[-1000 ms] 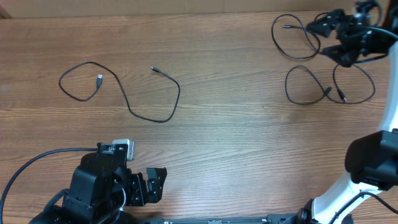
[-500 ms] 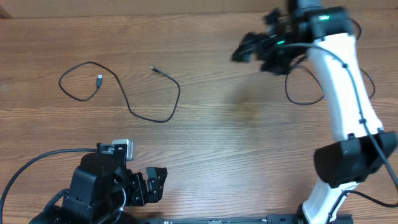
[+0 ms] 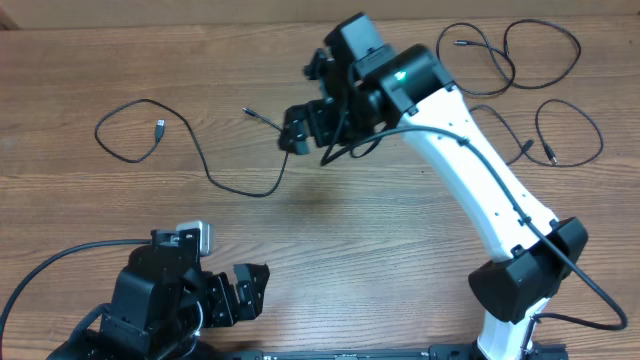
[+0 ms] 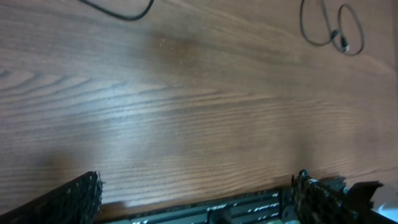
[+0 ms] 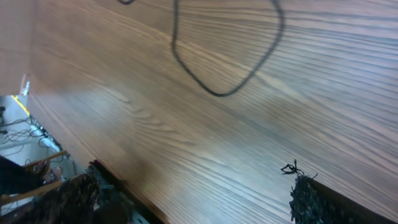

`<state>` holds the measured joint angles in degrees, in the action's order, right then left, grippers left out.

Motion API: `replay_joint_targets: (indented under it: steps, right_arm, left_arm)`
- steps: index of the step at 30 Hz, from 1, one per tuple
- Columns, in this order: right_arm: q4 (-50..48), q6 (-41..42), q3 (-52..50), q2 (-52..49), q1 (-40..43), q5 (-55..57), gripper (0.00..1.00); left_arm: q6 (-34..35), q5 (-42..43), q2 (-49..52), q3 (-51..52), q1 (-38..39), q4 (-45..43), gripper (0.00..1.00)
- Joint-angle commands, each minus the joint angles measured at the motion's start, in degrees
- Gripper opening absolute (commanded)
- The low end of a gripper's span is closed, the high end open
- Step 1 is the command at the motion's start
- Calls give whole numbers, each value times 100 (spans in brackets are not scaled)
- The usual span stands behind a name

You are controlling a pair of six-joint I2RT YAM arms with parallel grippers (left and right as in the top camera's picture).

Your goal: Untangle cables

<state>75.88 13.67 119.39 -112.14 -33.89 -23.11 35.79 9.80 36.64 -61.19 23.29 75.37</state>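
Both gape empty: your left end effector (image 3: 245,292) parked, your right end effector (image 3: 297,130) over the lone cable (image 3: 262,195), probably lining up a grab.

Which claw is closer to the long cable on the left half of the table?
Right. The right claw hovers open beside the cable, at its right-hand bend. The left claw sits open at the near edge of the table, well short of it.

Left arm (image 3: 150,300): black, folded low at the near left
Left end effector (image 3: 250,288): jaws wide apart, nothing between them, pointing right
Right arm (image 3: 480,190): white, stretched from its near-right base diagonally toward far centre
Right end effector (image 3: 298,130): jaws wide apart, nothing held, pointing left
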Motion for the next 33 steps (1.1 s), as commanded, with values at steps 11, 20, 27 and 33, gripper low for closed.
replay_joint_targets:
  steps: [11,20,27,33]
  right_arm:
    - [-83,2417,-17,-619,-697,1958,100]
    - [-223,2601,-17,-1078,-697,1856,100]
    - [-654,2706,-17,-1178,-699,1788,100]
    - [-754,2704,-17,-1287,-699,1746,100]
  left_arm:
    - [1362,-1773,-26,26,35,402,99]
    - [2660,-2848,-28,24,35,1178,100]
    - [1788,-2636,-26,24,35,940,99]
    - [605,-1888,192,-205,35,564,100]
